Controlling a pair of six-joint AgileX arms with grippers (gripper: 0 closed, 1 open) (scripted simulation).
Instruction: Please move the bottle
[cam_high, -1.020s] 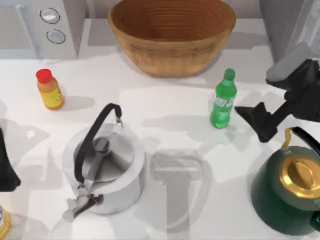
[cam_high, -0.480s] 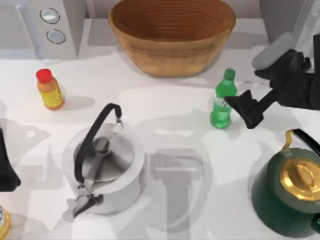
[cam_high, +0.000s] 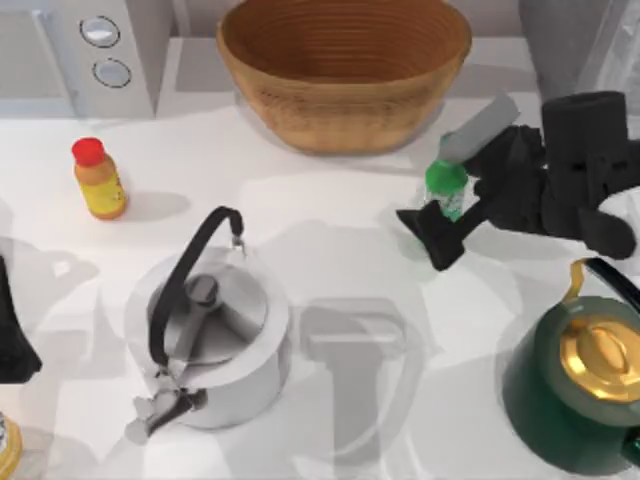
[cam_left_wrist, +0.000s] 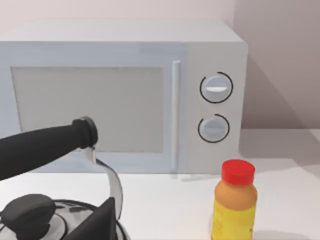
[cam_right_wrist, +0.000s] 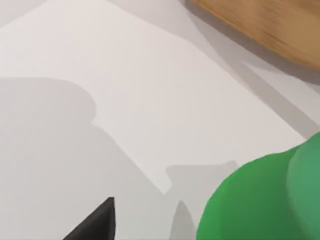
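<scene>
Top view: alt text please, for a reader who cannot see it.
The right claw straddles the green bottle in front of a basket. An orange bottle, silver kettle and green kettle stand around; the left arm waits at the left edge.

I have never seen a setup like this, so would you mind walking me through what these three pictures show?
This is a simulated table with two robot arms, each ending in a two-finger gripper. The top view looks down from above. The other two come from cameras on the arms' wrists.

On the table stand a green bottle, an orange bottle, a silver kettle, a dark green kettle, a wicker basket and a microwave.

The right gripper is at the green bottle, one finger on each side of it; I cannot tell whether it grips it yet. Its wrist camera sees the bottle up close.

The left arm is parked at the table's left edge; its wrist camera faces the microwave, the orange bottle and the silver kettle.
</scene>
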